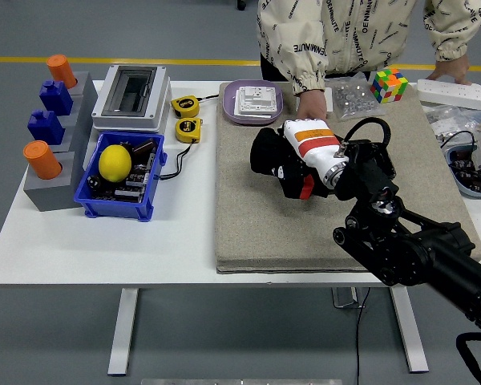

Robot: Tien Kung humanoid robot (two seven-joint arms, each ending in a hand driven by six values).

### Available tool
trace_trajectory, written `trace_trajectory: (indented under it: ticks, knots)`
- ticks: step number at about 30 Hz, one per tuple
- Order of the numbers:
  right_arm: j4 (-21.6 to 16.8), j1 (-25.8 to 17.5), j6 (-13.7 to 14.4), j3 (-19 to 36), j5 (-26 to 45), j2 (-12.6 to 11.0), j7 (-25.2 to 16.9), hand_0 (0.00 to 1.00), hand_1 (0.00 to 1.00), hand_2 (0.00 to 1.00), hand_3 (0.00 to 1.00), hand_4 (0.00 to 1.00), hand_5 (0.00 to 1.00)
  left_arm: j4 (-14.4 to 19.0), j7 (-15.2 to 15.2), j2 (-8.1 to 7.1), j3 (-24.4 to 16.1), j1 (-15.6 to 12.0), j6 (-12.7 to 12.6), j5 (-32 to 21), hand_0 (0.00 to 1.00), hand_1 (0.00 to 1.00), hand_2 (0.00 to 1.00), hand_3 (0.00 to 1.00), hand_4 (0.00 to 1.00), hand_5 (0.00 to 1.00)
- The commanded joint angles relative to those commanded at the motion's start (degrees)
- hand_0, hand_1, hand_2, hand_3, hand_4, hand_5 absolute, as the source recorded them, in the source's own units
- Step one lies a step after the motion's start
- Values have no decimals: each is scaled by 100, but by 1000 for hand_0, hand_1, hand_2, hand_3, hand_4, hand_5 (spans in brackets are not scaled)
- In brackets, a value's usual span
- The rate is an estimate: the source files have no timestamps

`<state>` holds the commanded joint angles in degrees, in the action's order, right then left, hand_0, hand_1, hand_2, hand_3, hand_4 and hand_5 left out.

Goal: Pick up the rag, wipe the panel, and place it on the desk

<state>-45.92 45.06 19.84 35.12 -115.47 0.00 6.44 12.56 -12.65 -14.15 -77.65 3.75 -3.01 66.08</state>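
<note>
The right robot hand (pixel 274 164) presses a dark rag (pixel 264 152) onto the panel (pixel 298 183), fingers apparently closed on it. The person's hand (pixel 311 104) steadies the panel's far edge; a wide stroke might strike it or shift the panel on the mat (pixel 248 224).

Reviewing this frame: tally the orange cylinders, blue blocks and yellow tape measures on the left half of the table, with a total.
Orange cylinders: 2
Blue blocks: 2
Yellow tape measures: 2
Total: 6
</note>
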Motion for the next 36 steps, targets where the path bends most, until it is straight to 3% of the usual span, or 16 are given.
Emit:
trace_trajectory:
  ticks: [14, 36]
  knots:
    - [179, -102, -15, -26, 18, -18, 7, 195, 282, 329, 330, 887, 61, 2, 0, 14, -23, 10, 1, 12, 635, 658, 686, 572, 613, 507]
    - [382, -274, -15, 679, -97, -1056, 26, 194, 282, 329, 329, 886, 60, 6, 2, 30, -113, -2, 0, 55, 635, 658, 686, 573, 612, 507]
